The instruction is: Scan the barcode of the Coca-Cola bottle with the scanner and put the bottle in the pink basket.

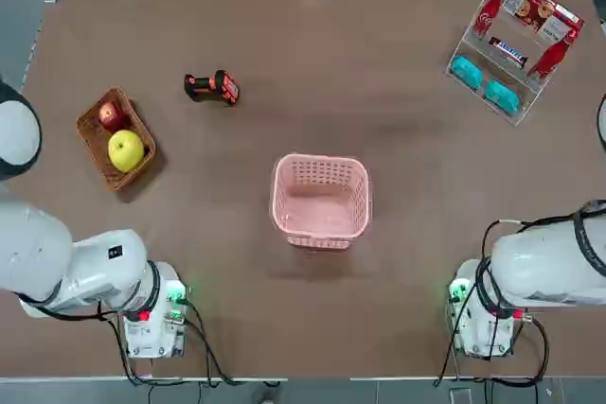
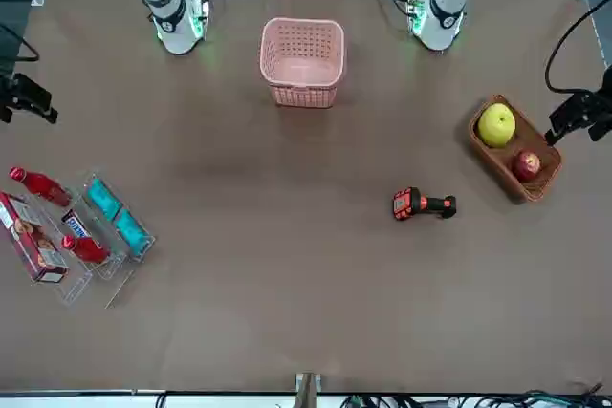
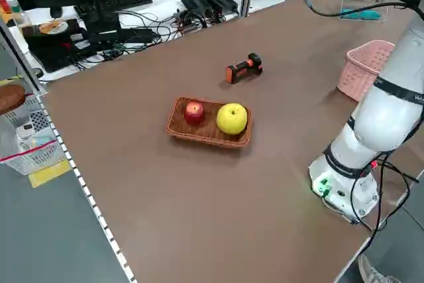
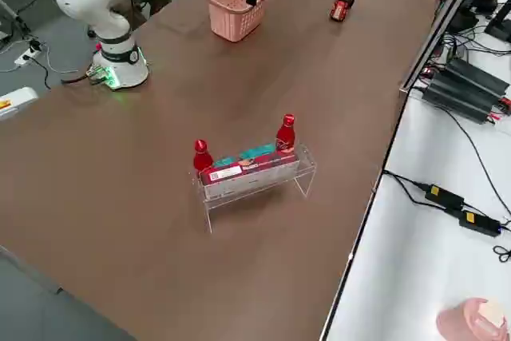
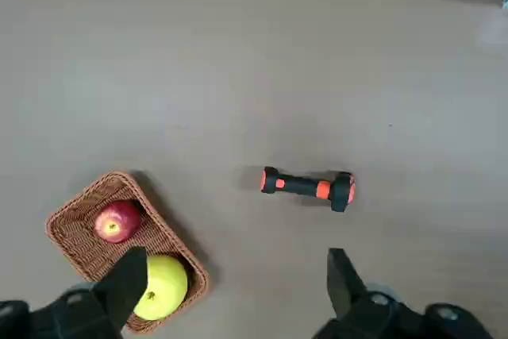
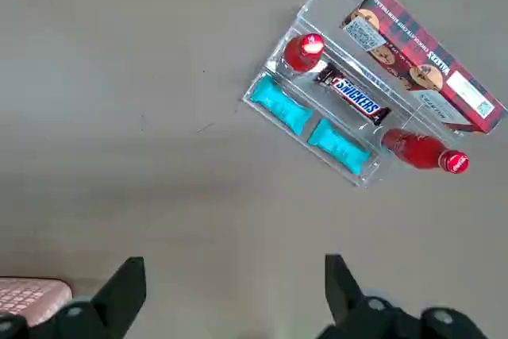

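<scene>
left pincer [image 5: 230,287]: fingers apart, holding nothing; raised above the bench on the robot's left of the pink basket, looking down on the scanner and the wicker basket.
right pincer [image 6: 234,287]: fingers apart, holding nothing; raised above the bench on the robot's right of the pink basket, looking down on the clear rack.
pink basket [image 1: 321,202]: upright at mid-bench, between the two arm bases and a little farther out from them; nothing visible inside it.
scanner [image 1: 212,87]: lying on its side on the bench, beyond the pink basket and toward the robot's left, well apart from it; red-orange head turned toward the basket's side, black handle pointing away.
wicker basket [image 1: 115,139]: on the bench to the robot's left of the pink basket, near the scanner but not touching it; holds a red apple [image 1: 110,115] and a yellow apple [image 1: 126,149] side by side.
clear rack [image 1: 511,52]: at the far corner on the robot's right, well apart from the pink basket.
coca-cola bottle [image 6: 303,52]: standing upright in the clear rack at one end; a second red bottle [image 6: 424,152] stands at the rack's other end.
rack contents: two teal packets [image 6: 311,125] in the front row, a snickers bar [image 6: 352,96] behind them, a red biscuit box [image 6: 424,58] at the back.
</scene>
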Controlling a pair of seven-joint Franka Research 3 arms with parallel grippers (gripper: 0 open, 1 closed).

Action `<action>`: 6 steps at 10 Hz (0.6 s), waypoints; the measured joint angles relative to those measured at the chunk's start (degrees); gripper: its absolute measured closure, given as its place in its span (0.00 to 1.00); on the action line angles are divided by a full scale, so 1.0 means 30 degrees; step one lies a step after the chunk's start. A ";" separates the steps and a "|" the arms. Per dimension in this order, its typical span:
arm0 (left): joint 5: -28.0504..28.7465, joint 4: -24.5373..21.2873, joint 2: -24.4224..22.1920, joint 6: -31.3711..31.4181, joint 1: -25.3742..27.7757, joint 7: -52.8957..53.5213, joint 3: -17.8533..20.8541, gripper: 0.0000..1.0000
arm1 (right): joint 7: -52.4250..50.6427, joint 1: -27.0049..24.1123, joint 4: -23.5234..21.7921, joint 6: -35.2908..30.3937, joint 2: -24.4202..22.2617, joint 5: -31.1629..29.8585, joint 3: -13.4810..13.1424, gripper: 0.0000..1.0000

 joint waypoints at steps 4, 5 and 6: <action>0.0000 0.0000 0.0000 -0.0009 0.0289 0.0000 0.0024 0.00 | 0.0002 -0.0075 -0.0012 0.0173 0.0010 -0.0032 -0.0029 0.00; 0.0000 -0.0004 0.0000 -0.0014 0.0295 -0.0001 0.0023 0.00 | 0.0002 -0.0270 -0.0039 0.0489 0.0071 -0.0035 -0.0081 0.00; 0.0000 -0.0006 0.0001 -0.0016 0.0294 -0.0145 0.0018 0.00 | -0.0003 -0.0476 -0.0095 0.0934 0.0250 -0.0035 -0.0091 0.00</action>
